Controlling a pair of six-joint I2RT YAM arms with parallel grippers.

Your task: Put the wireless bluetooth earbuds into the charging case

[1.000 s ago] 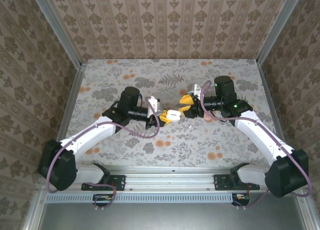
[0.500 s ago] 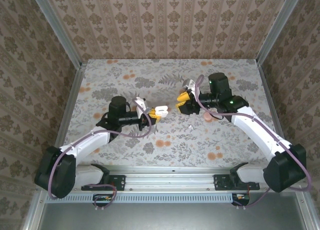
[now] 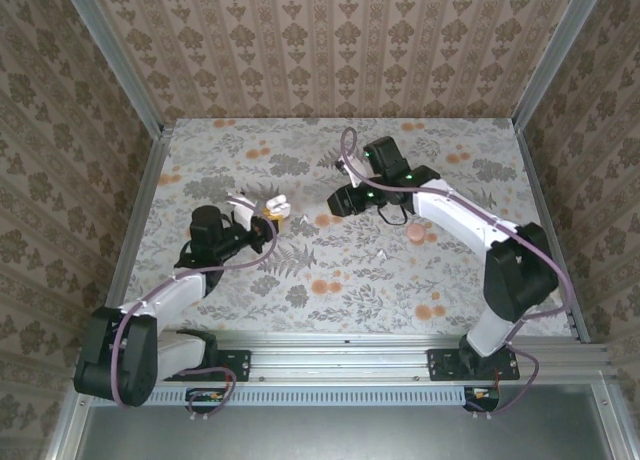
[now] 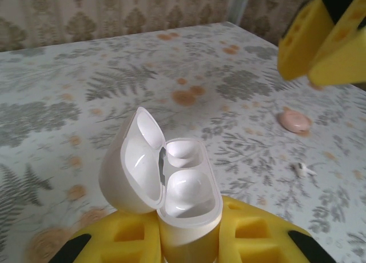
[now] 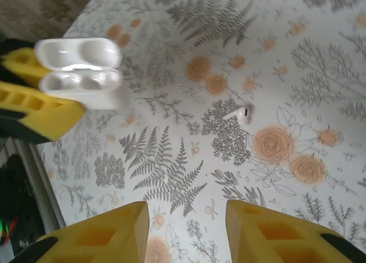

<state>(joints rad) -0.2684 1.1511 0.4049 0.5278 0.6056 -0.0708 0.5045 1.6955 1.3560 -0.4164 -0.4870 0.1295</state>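
Floral tabletop [image 5: 171, 166]: left gripper [image 4: 189, 237] clamps the open charging case [image 4: 174, 177]; right gripper [image 5: 187, 228], jaws apart and empty, probably must next descend on the loose earbud [image 5: 243, 112].

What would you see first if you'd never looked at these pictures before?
The open white charging case, held in the left gripper between yellow fingers, with both its little pockets empty. One tiny white earbud lies on the flowery table not far from the case, and another earbud lies beside a pink disc.
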